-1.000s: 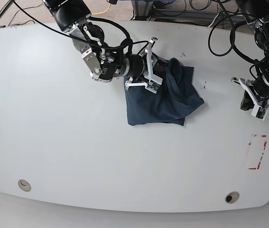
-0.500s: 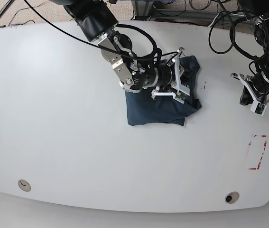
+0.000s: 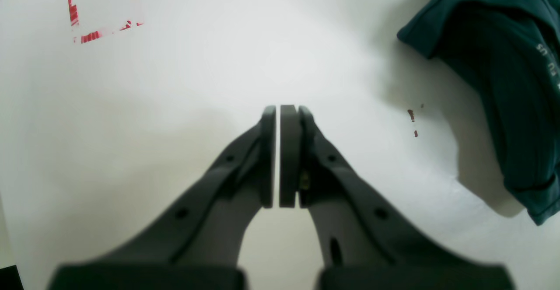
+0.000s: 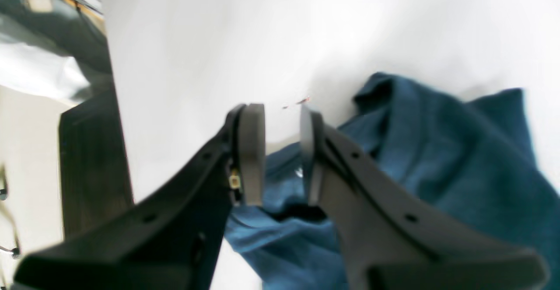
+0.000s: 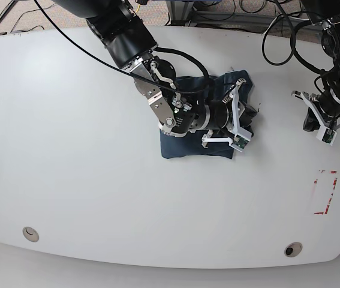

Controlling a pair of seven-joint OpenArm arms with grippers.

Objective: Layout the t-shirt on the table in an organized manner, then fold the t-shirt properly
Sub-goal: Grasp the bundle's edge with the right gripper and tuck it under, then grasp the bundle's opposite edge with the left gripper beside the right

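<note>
White and smooth, the desk [image 5: 86, 180] fills the base view, with the t-shirt [image 5: 184, 144] lying bunched in a folded heap a little right of its middle, toward the far edge. Much of the cloth is hidden there under the right arm, which reaches across it; only the near-left part and a far corner show. In the right wrist view the right end effector [image 4: 282, 150] hangs over the wrinkled blue fabric [image 4: 437, 158] with its pads slightly apart; nothing can be seen clamped between them, and whether the tips touch the cloth is hard to tell. The left end effector [image 3: 278, 154] is well off to the side over bare desk, pads pressed together and holding nothing. Its camera catches only the shirt's edge [image 3: 503, 62], cut off by the frame, a few dark specks [image 3: 412, 117], and the red dashed rectangle [image 3: 100, 14], partly cropped.
</note>
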